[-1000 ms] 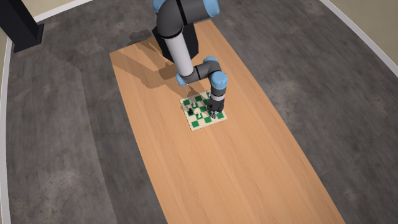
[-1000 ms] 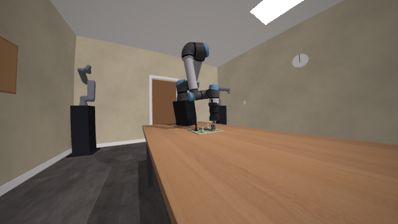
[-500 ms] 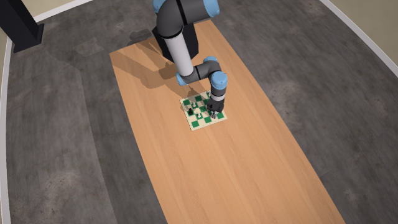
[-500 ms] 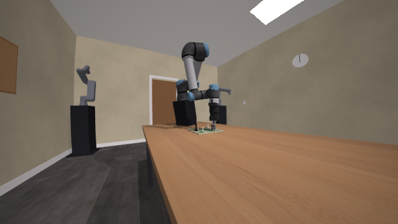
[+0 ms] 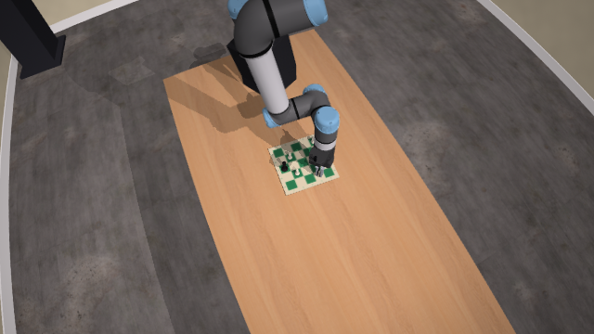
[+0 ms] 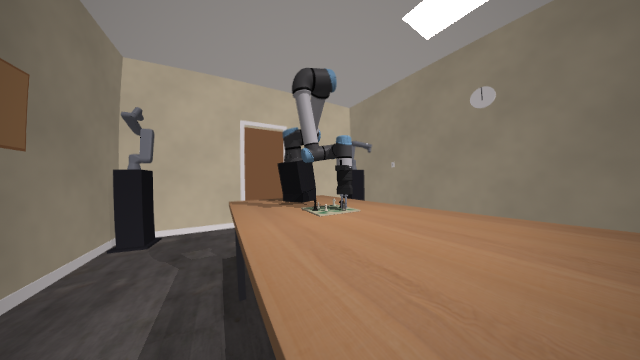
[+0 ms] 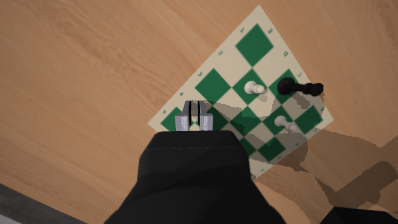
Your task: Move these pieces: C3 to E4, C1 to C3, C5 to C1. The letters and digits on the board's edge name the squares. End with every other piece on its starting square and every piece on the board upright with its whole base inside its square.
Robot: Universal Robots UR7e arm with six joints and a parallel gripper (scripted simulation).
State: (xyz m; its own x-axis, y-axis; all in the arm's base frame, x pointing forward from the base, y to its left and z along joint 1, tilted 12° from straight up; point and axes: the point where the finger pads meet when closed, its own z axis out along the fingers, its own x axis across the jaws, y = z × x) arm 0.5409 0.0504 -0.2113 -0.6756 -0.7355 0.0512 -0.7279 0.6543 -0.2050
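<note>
A small green and cream chessboard [image 5: 291,185] [image 6: 327,212] [image 7: 255,43] lies on the wooden table. My gripper [image 5: 319,173] [image 6: 343,203] [image 7: 194,108] is down low over a square near the board's edge and is shut on a pale piece, of which only a sliver shows between the fingers in the wrist view. I cannot tell whether that piece touches the board. A black piece [image 5: 284,166] [image 7: 299,88] and two white pieces [image 5: 295,168] [image 7: 255,88], [image 5: 290,157] [image 7: 285,123] stand upright on other squares, away from the gripper.
The long wooden table [image 5: 353,260] stretches out on all sides of the board. The arm's black base [image 5: 288,65] stands at the table's far end. A second grey arm on a black pedestal [image 6: 133,207] stands off by the wall.
</note>
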